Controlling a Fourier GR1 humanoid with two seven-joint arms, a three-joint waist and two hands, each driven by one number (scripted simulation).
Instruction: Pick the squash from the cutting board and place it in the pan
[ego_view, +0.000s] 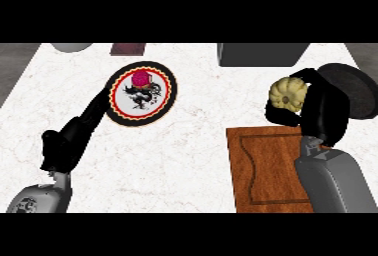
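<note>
Tan squash (288, 95) sits gripped in the right hand (314, 107) beside the pan (354, 90), above the board (266, 170); left hand (63, 145) rests open

- No readable text, labels, brands or numbers anywhere in the head view.
- Round plate (142, 93), far left on the counter: black rim, red ring, white centre with a dark figure and a magenta blob. Pictorial only, no lettering legible.
- Left forearm (29, 202), near left: small dark round emblem on the grey shell, too small to read.
</note>
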